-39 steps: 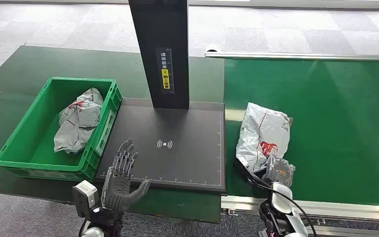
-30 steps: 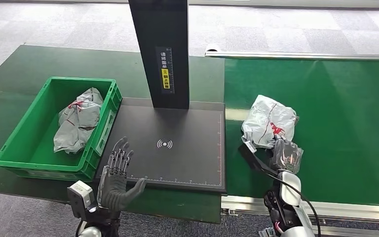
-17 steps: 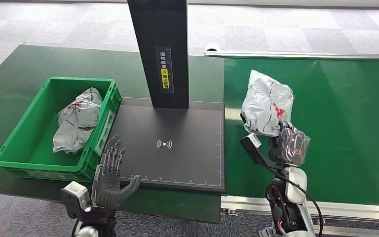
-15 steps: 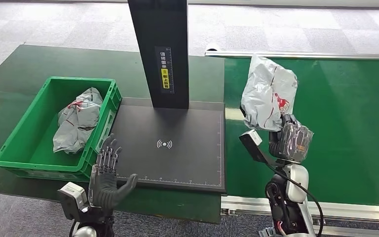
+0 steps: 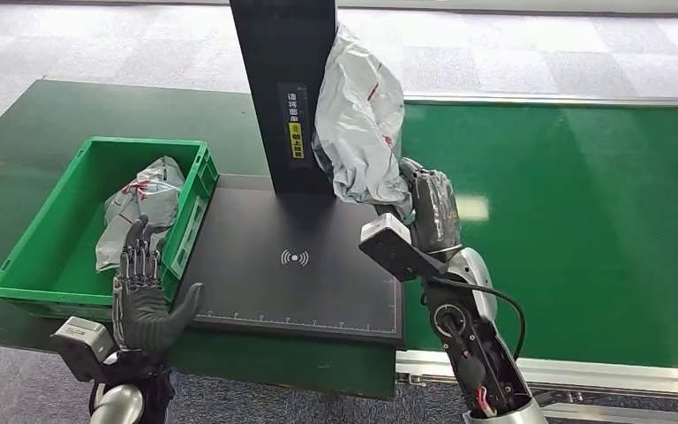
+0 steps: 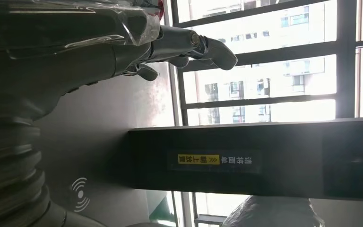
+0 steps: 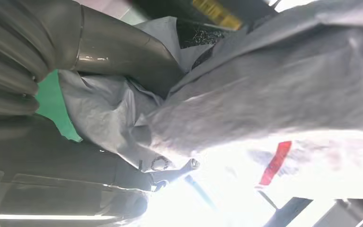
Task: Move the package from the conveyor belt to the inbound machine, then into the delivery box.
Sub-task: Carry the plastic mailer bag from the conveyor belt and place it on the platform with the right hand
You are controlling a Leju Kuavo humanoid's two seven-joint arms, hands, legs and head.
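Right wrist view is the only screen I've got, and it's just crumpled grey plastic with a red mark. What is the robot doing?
Observer: The right hand holds a grey package up above the black scanner plate, in front of the plate's upright black post.
Operator: Is the package resting on that plate?
Observer: No, it hangs in the air, above the plate's far right part.
Operator: And the other hand?
Observer: The left hand holds nothing, its fingers spread, near the front corner of a green crate.
Operator: Is anything in the crate?
Observer: Yes, another grey package lies inside it.
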